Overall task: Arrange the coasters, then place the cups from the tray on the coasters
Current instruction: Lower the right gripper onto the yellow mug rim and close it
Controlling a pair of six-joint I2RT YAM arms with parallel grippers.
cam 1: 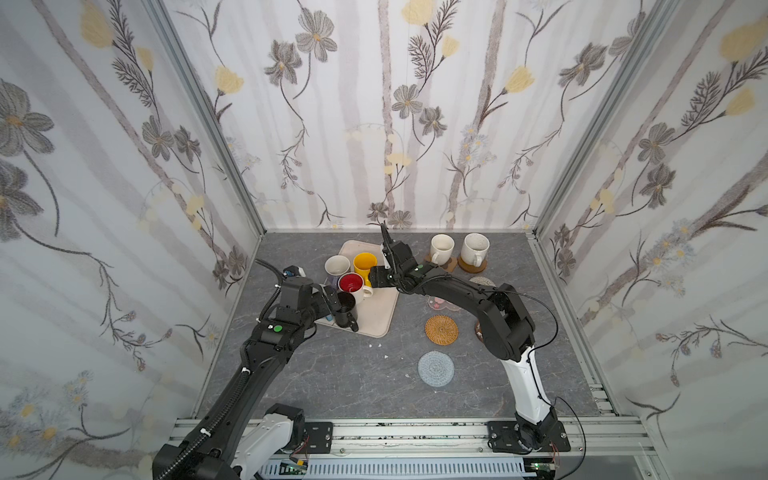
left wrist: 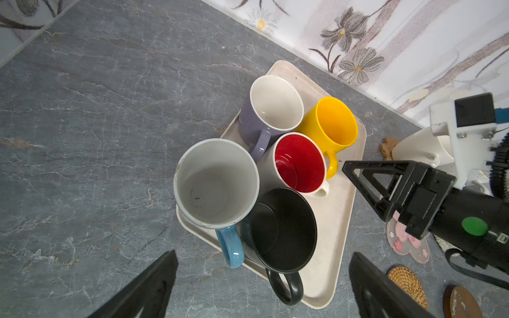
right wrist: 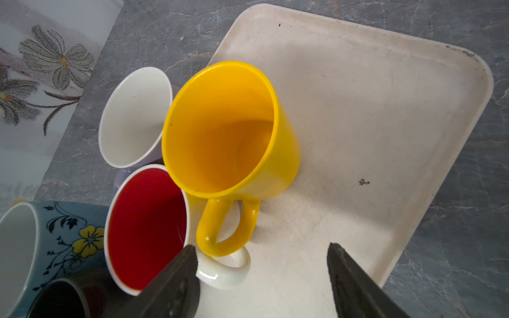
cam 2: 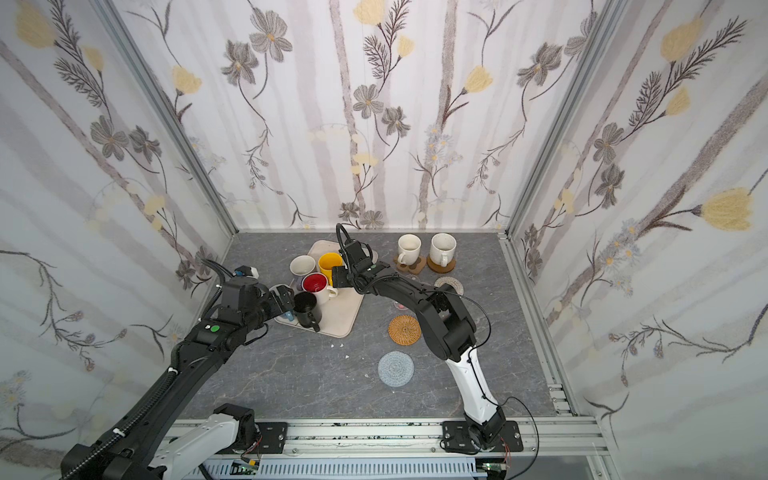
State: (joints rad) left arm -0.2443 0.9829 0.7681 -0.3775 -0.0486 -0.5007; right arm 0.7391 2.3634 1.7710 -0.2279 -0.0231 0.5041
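**A:** Where does the yellow mug (right wrist: pixel 220 129) lie from the right gripper (right wrist: pixel 261 246)?

**B:** In a top view it stands upright at the far end of the tray (right wrist: pixel 385 110), about 11 o'clock from that gripper and just beside it. The tray itself sits at roughly 10 o'clock from the middle of the table (cam 1: pixel 332 382).

**A:** And the handle?

**B:** The yellow handle (right wrist: pixel 205 228) is turned to about 5 o'clock, so it faces the gripper. In the right wrist view its loop runs up and down the mug wall. It sits just ahead of the fingertips, closer to one finger than to the other.

**A:** Jaws?

**B:** They are apart, with only bare tray between them. The left gripper (left wrist: pixel 264 253) is also spread wide and holds nothing. It hangs over the black mug (left wrist: pixel 283 228), at about 7 o'clock from the yellow one.

**A:** So which arm takes it?

**B:** The right one, I'd judge, since it is nearer and already lined up. The catch is the white mug with the red inside (right wrist: pixel 146 228). Its white handle (right wrist: pixel 225 275) lies just beside the yellow handle, by the same finger, and a careless close could catch both.

**A:** Where would it go?

**B:** The rattan coaster (cam 1: pixel 441 329) and the grey-blue coaster (cam 1: pixel 435 368) lie bare, at 4 to 5 o'clock from the tray
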